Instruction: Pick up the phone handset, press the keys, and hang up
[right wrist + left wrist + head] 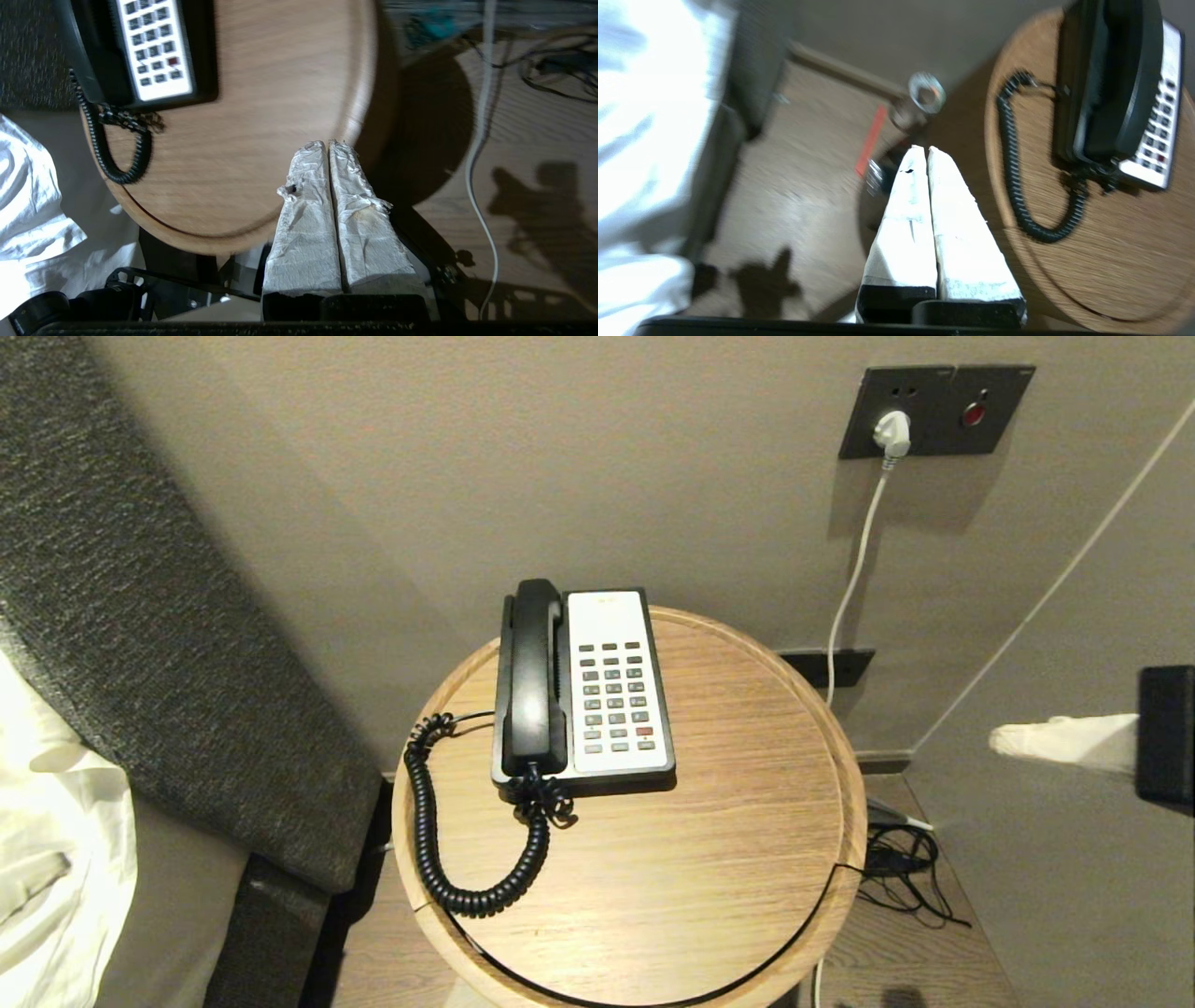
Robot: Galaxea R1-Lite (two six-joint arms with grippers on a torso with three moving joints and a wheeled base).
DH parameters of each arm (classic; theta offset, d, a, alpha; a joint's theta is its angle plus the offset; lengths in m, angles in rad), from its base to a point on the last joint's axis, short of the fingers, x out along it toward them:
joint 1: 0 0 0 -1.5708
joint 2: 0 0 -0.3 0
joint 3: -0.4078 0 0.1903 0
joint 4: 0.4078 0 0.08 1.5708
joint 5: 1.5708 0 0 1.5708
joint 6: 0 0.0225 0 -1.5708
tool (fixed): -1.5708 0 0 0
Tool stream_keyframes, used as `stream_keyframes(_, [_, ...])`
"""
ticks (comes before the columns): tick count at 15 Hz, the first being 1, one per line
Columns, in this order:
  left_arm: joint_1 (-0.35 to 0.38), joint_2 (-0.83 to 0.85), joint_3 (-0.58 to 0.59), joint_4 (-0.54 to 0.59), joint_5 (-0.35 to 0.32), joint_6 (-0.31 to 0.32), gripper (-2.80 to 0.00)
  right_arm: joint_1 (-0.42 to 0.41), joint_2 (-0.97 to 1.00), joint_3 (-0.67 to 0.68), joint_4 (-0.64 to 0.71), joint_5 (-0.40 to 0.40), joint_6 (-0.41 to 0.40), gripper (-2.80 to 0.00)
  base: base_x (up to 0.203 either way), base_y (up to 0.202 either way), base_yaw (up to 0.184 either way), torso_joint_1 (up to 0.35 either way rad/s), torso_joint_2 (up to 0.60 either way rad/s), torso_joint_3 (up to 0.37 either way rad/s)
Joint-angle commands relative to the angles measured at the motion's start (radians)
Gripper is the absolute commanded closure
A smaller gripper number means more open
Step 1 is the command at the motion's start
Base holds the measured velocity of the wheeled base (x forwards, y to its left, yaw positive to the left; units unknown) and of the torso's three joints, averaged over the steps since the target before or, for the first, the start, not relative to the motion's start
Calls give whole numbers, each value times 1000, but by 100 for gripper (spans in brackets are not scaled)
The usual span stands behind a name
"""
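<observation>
Round wooden table [728, 821] with raised rim, standing against a beige wall [560, 457] beside a dark textured headboard [140, 616]. Glossy black phone handset [533, 677], chunky-ended, rests cradled on the phone base [616, 695]; coiled cord [429, 831] loops across the tabletop. Left gripper [923, 150] and right gripper [325, 143], white-wrapped, fingers pressed together, empty.

A black phone handset [532, 677] with a black coiled cord [439, 840] is seen on a black-edged phone base [611, 686] with a white face, grey keys and one red key. Light wood grain is shown by the round table [728, 859]. White wrapping is worn by the right gripper [328, 145].
</observation>
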Motion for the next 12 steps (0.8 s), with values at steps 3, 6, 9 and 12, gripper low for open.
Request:
stream_keyframes(3, [200, -205, -12, 118, -3, 39, 0, -81, -252, 77, 65, -1, 18, 0, 0, 0, 0, 0, 0, 0])
stream_keyframes(6, [261, -319, 25, 154, -11, 60, 0, -126, -373, 81, 164, -1, 19, 0, 0, 0, 0, 0, 0, 0])
stream_keyframes(9, [310, -387, 36, 281, 4, 25, 0, -207, -457, 84, 236, 1, 20, 0, 0, 0, 0, 0, 0, 0])
stream_keyframes(12, [321, -388, -20, 298, 6, 23, 0, -236, -533, 83, 303, 2, 20, 0, 0, 0, 0, 0, 0, 0])
